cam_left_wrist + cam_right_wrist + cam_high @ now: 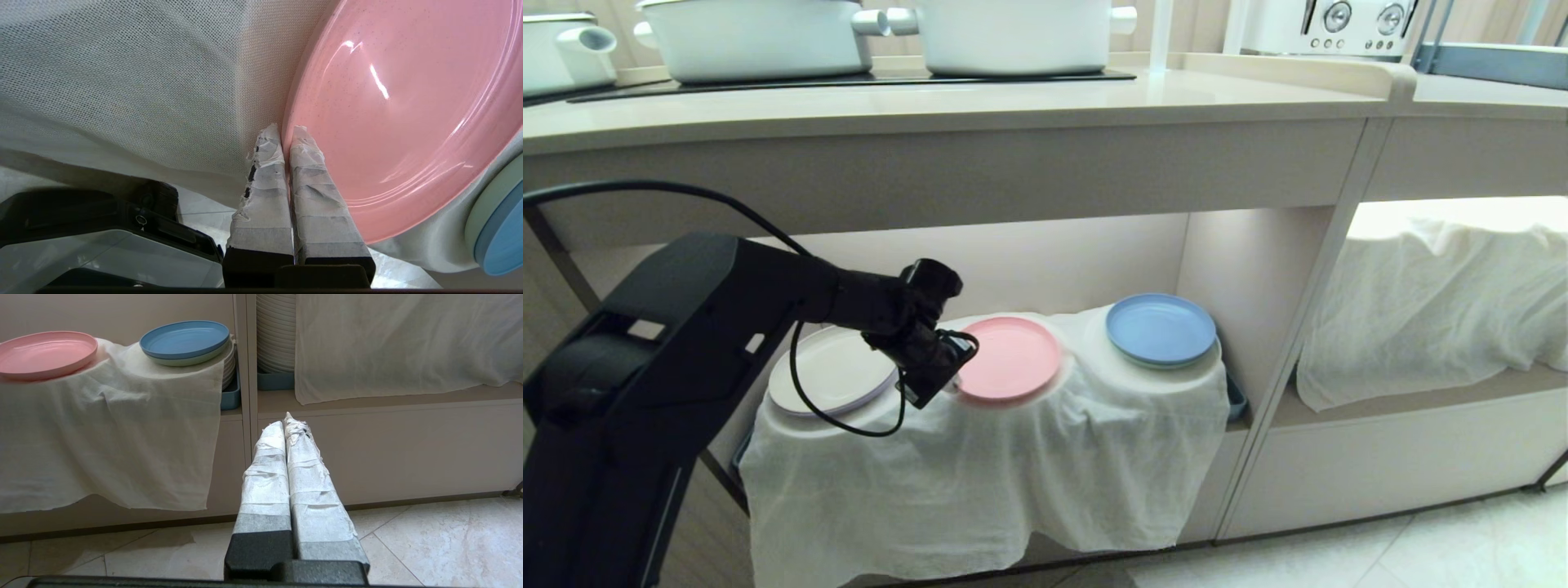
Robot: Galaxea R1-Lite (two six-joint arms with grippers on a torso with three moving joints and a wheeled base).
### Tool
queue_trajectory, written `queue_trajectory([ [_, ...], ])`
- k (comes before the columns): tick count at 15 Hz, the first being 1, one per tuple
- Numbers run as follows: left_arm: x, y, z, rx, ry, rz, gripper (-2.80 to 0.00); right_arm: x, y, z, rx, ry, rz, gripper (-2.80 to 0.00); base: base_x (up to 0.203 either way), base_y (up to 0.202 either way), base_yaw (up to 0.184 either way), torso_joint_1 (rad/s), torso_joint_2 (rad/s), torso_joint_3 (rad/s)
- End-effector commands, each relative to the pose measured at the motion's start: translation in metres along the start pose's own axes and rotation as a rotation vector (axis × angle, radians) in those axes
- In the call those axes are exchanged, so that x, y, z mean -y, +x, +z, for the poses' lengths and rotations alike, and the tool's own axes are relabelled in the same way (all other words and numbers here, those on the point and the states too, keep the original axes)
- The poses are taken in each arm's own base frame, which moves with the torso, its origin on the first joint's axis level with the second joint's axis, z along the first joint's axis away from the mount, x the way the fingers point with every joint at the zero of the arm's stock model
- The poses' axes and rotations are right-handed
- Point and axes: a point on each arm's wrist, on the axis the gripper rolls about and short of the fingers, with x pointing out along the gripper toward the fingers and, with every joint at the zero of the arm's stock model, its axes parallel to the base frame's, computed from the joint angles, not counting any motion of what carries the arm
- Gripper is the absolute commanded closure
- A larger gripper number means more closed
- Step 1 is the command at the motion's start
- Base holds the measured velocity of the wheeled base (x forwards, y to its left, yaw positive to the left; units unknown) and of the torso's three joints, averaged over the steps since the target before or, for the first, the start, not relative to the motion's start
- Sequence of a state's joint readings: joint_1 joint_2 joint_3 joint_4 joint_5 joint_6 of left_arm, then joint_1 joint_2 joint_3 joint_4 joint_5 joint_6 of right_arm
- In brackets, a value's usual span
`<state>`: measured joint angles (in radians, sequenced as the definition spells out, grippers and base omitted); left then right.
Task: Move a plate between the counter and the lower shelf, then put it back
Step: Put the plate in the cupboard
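Where left gripper (286, 132) pinches: plate (400, 122) rim.

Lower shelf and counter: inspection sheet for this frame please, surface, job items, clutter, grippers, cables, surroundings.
Surface: the counter carries white pots on a black hob panel; the lower shelf is draped with a white cloth.
Job's things: the pink plate lies flat on the middle cloth mound.
Clutter: blue plate and cream plate on the neighbouring mounds.
Grippers: left gripper shut, tips at the pink plate's rim, grip on it not clear; right gripper shut, empty, held level in front of the cabinet.
Cables: black cable loops under the left wrist.
Surroundings: second cloth-covered alcove to the right; tiled floor.
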<state>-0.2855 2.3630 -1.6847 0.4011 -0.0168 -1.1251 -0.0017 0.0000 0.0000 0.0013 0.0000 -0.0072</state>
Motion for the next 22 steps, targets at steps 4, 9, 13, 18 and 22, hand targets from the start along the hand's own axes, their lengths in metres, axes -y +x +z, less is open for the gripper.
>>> queue_trajectory([
  [4, -0.001, 0.0, 0.0, -0.001, -0.007, 0.003, 0.0, 0.0, 0.0, 0.0, 0.0, 0.0, 0.0, 0.0, 0.0, 0.0, 0.0, 0.0, 0.0, 0.0],
  [9, -0.001, 0.002, 0.0, 0.0, -0.006, 0.007, -2.8, 0.0, 0.0, 0.0, 0.0, 0.0, 0.0, 0.0, 0.0, 0.0, 0.0, 0.0, 0.0, 0.0],
  [13, -0.001, 0.0, 0.0, -0.002, -0.007, 0.008, -2.8, 0.0, 0.0, 0.0, 0.0, 0.0, 0.0, 0.0, 0.0, 0.0, 0.0, 0.0, 0.0, 0.0],
  [18, 0.0, -0.005, 0.001, 0.003, -0.007, 0.0, -2.8, 0.0, 0.0, 0.0, 0.0, 0.0, 0.0, 0.0, 0.0, 0.0, 0.0, 0.0, 0.0, 0.0],
  [22, -0.002, -0.012, -0.001, -0.014, -0.012, 0.031, -2.8, 0.0, 0.0, 0.0, 0.001, 0.0, 0.0, 0.0, 0.0, 0.0, 0.0, 0.0, 0.0, 0.0],
])
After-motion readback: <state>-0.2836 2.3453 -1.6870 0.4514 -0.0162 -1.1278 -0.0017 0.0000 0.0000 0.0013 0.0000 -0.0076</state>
